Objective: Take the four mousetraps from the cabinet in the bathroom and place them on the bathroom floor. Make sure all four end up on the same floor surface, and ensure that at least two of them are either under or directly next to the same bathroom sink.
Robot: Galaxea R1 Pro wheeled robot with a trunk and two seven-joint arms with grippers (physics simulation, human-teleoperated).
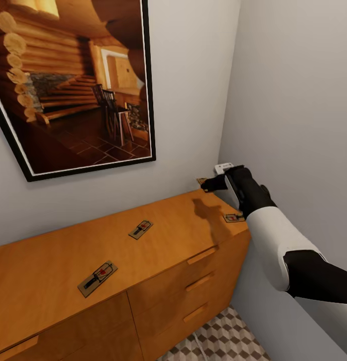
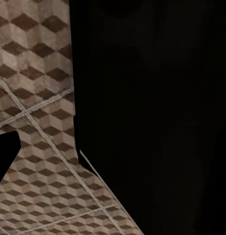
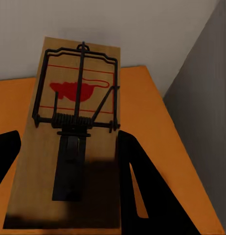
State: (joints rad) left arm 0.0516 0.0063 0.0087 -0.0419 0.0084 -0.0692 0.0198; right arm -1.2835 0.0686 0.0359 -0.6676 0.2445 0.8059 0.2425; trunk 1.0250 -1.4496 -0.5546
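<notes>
**First trap lifted at the cabinet's far corner**

The held mousetrap [image 3: 76, 132] sat clamped between the right gripper [image 1: 209, 183] fingers, raised above the cabinet [image 1: 93, 250] top at about two o'clock in the head view; it looked a thin, stiff, light board, best pinched by its long edges, clear of the sprung wire; three more mousetraps [image 1: 97, 278] lay flat on the top, one at the right edge by the forearm; the left gripper's state could not be told; patterned bathroom floor [image 1: 228, 336] showed at five o'clock.
</notes>
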